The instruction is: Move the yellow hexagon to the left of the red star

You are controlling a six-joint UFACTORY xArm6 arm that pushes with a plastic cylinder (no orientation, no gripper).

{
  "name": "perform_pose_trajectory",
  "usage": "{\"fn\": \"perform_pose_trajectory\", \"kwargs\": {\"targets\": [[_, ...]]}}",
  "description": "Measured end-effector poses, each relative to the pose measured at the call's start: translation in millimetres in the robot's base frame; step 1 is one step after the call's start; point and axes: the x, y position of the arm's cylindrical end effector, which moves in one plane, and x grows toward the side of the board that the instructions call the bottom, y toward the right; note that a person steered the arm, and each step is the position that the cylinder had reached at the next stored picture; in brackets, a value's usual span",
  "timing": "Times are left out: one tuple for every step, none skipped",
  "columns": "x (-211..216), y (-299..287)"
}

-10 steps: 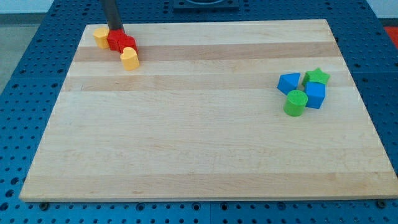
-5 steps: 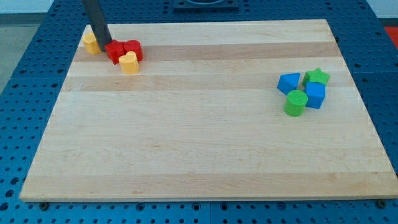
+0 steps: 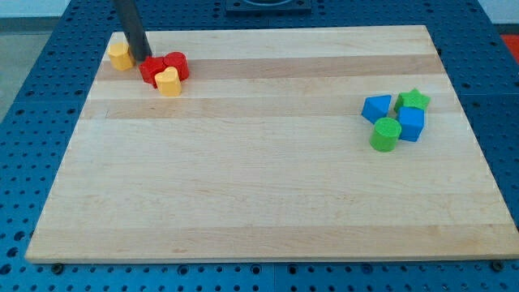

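The yellow hexagon (image 3: 121,56) sits at the top-left corner of the wooden board (image 3: 259,178), to the left of the red star (image 3: 151,69). My tip (image 3: 141,59) stands between the two, close to the hexagon's right side and the star's upper left. A red round block (image 3: 177,65) touches the star's right side. A yellow heart-shaped block (image 3: 169,82) rests against both red blocks from below.
At the view's right stands a cluster: a blue triangular block (image 3: 376,107), a green star (image 3: 413,100), a blue block (image 3: 410,124) and a green cylinder (image 3: 386,135). The board lies on a blue perforated table (image 3: 32,97).
The yellow hexagon has shifted left, away from the red star. My tip moved from above the star to the gap between hexagon and star. The red and yellow heart blocks shifted slightly.
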Motion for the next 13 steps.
{"fn": "perform_pose_trajectory", "kwargs": {"targets": [[-0.3, 0.4], [-55.8, -8.1], [-57.7, -18.9], [-57.7, -20.1], [-57.5, -25.6], [-43.8, -49.3], [-43.1, -50.5], [-31.7, -50.5], [17.3, -50.4], [21.1, -50.4], [58.8, -50.5], [63.0, -50.5], [87.5, -50.5]]}}
